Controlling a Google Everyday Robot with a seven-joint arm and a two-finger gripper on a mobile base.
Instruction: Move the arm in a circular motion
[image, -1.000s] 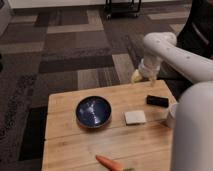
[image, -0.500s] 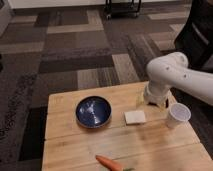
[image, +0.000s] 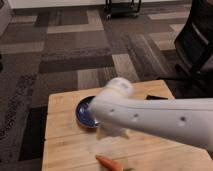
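Observation:
The arm (image: 160, 120), glossy white with small dark dots, stretches from the right edge across the middle of the wooden table (image: 65, 145). Its rounded end (image: 117, 92) sits just right of a dark blue bowl (image: 84, 111) and covers part of it. The gripper (image: 113, 132) shows as a pale yellowish blur under the arm's end, high over the table in front of the bowl.
An orange carrot (image: 110, 162) lies at the table's front edge. A flat black object (image: 156, 97) peeks out behind the arm at the table's far right. A black office chair (image: 197, 47) stands to the right, and a cart (image: 122, 7) at the far back on the patterned carpet.
The arm has swung from the table's right side leftward and toward the camera. It now hides the pale square item and the white cup and partly covers the bowl.

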